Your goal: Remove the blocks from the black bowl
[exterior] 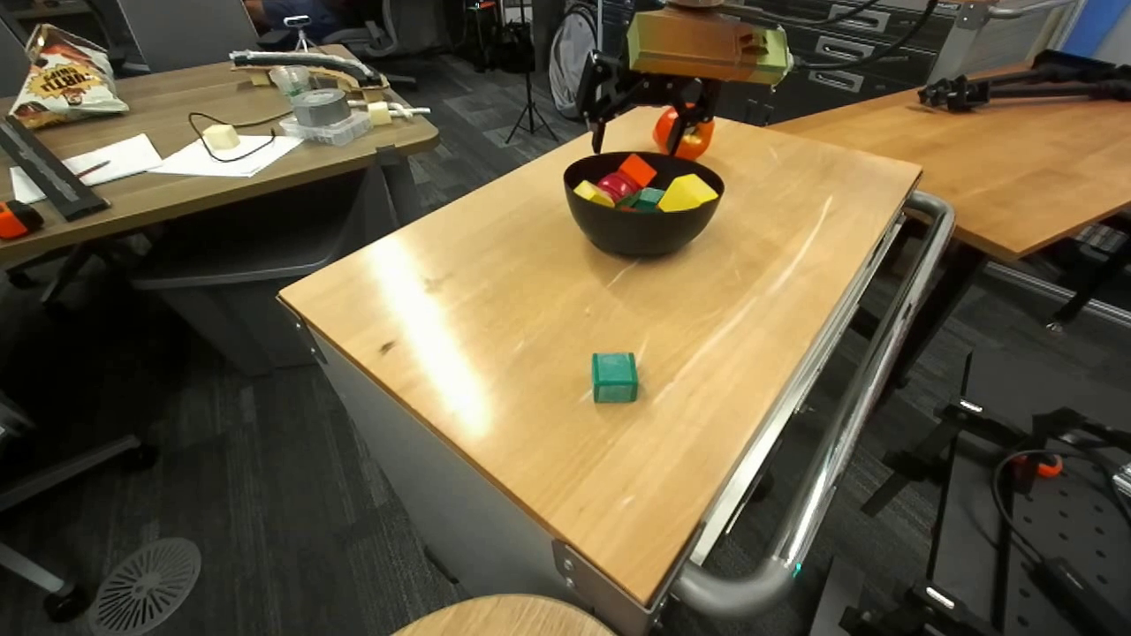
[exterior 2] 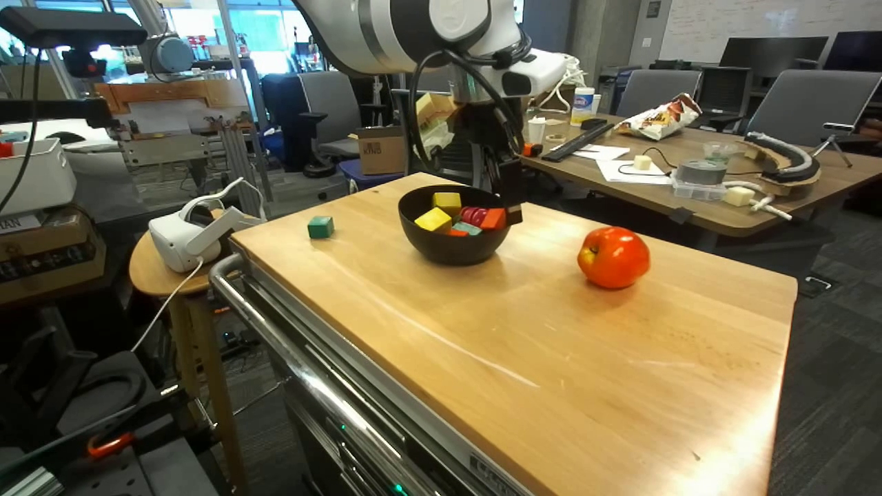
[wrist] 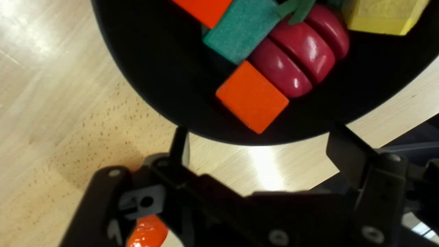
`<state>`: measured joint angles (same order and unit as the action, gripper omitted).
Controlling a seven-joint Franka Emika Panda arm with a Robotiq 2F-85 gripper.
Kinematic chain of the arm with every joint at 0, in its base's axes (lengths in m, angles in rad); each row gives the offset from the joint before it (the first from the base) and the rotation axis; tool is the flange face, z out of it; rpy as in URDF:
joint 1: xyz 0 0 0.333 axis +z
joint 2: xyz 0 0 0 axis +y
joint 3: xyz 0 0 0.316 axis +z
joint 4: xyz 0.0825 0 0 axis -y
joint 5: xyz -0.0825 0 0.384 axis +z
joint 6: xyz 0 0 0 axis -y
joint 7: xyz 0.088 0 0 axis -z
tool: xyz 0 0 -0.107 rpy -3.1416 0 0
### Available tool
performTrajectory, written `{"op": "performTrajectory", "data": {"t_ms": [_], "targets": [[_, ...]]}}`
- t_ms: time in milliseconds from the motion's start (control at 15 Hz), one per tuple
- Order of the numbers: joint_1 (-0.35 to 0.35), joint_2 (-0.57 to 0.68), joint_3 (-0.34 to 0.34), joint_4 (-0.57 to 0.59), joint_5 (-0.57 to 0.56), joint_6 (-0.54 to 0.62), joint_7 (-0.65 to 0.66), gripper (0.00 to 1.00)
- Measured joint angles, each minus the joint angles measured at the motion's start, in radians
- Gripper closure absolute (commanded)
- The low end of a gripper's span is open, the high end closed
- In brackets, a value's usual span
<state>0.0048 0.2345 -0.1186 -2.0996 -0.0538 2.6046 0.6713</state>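
On the wooden worktop stands the black bowl, holding several blocks. Among them are an orange-red block near the rim, a green block, and a yellow block with another yellow block behind it. A separate green block rests on the bare worktop, well apart from the bowl. My gripper is open with nothing between its fingers, which hang over the bowl's edge beside the orange-red block. In an exterior view the gripper appears just above the far rim.
A glossy dark red ridged toy with a green stem lies among the blocks. An orange-red round fruit-like object sits on the worktop near the bowl. A metal handle rail runs along one side.
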Motion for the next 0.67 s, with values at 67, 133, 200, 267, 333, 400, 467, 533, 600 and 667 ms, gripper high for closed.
{"op": "performTrajectory", "data": {"t_ms": [67, 133, 200, 267, 333, 400, 467, 533, 600, 667], "targets": [[0.000, 0.000, 0.001, 0.004, 0.012, -0.009, 0.000, 0.00], [0.000, 0.000, 0.001, 0.008, 0.023, -0.020, 0.000, 0.00], [0.001, -0.001, 0.002, 0.013, 0.029, -0.033, 0.000, 0.00], [0.003, -0.002, 0.002, 0.017, 0.031, -0.047, 0.001, 0.00], [0.004, -0.003, 0.002, 0.020, 0.031, -0.059, 0.003, 0.00], [0.006, -0.004, 0.003, 0.023, 0.031, -0.071, 0.004, 0.00], [0.008, -0.005, 0.003, 0.024, 0.031, -0.081, 0.004, 0.00], [0.009, -0.007, 0.004, 0.024, 0.031, -0.089, 0.005, 0.00], [0.010, -0.008, 0.004, 0.025, 0.031, -0.097, 0.006, 0.00], [0.011, -0.009, 0.005, 0.025, 0.031, -0.107, 0.007, 0.00]]}}
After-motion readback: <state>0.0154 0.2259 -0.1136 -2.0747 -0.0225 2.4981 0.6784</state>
